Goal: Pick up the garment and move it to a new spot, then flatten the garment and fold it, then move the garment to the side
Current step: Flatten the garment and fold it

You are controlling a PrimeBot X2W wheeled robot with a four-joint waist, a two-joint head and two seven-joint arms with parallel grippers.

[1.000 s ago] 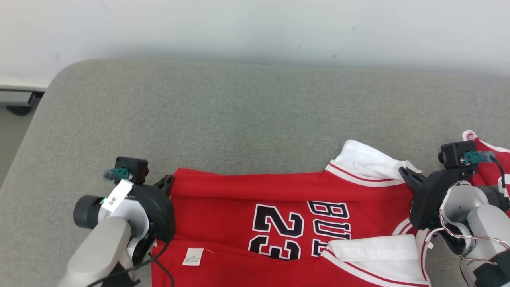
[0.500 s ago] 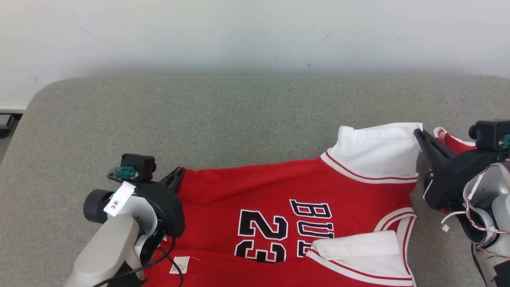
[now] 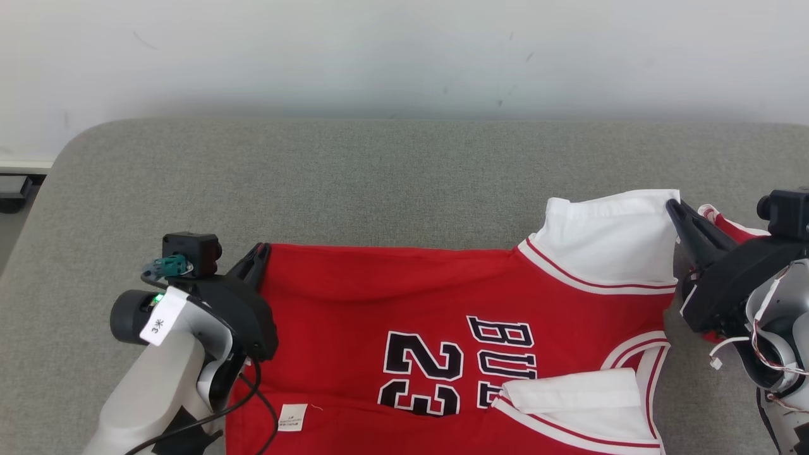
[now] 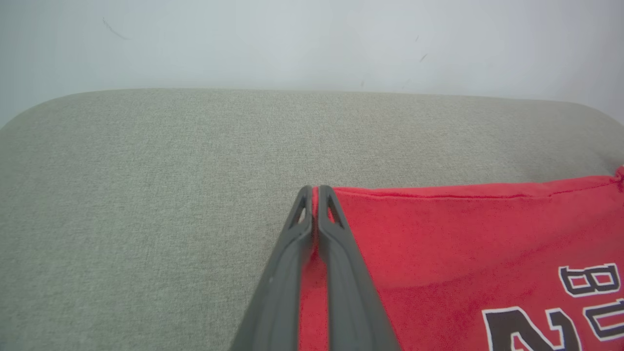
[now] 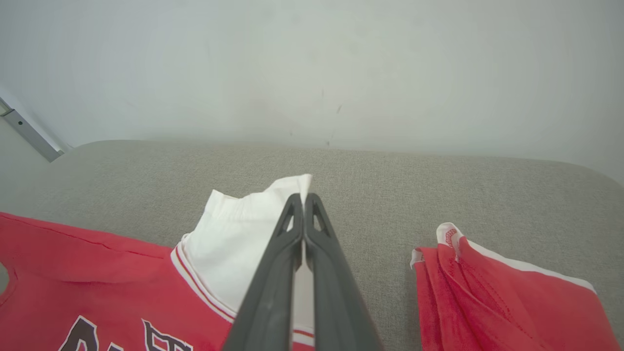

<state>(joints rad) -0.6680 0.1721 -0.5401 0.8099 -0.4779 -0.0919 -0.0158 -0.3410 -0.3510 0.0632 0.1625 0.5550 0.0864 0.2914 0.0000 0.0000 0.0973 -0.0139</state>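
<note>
The garment is a red jersey with white sleeves and a black "23", spread across the near part of the grey cushion. My left gripper is shut on its far left red corner, seen pinched between the fingers in the left wrist view. My right gripper is shut on the far corner of the white sleeve, which shows in the right wrist view. The far edge of the garment is stretched straight along the red part, then steps outward at the white sleeve. A loose red fold lies to the right of the right gripper.
The grey cushion runs to a pale wall behind it, and its rounded left end drops off to the floor. A second white sleeve lies folded over the garment near the front. A white label shows at the lower left.
Both grippers have lifted the garment's far edge, so its red part is now straight and taut. The head camera has also shifted.
</note>
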